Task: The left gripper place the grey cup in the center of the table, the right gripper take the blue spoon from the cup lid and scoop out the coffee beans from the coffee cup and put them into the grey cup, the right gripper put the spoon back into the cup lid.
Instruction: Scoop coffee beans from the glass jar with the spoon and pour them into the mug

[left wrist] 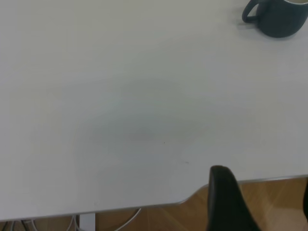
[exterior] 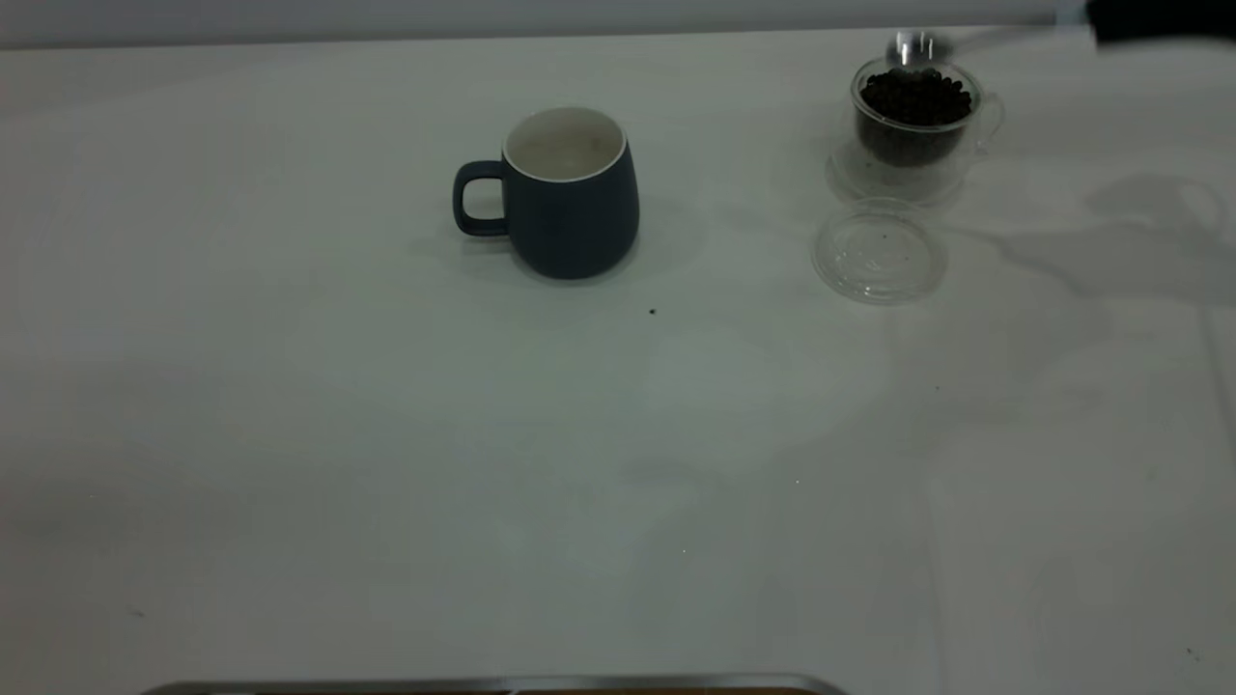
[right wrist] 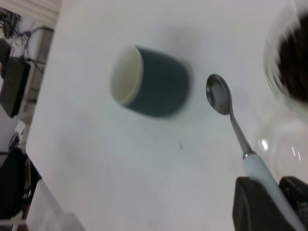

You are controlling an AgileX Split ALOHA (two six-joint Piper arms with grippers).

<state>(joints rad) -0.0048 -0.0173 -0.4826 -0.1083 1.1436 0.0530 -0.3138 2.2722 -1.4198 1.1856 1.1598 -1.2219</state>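
**Dip the spoon bowl into the beans**

On the white counter, the dark grey ceramic mug stands well left of the clear glass cup of coffee beans. Right end effector, clamped on the pale-blue-handled metal spoon, should tip low, then lift level. Left end effector: cannot tell.

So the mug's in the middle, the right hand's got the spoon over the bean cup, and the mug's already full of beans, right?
Not quite. The mug is empty, as the exterior view shows. The rest holds: the right hand holds the spoon above the bean cup.
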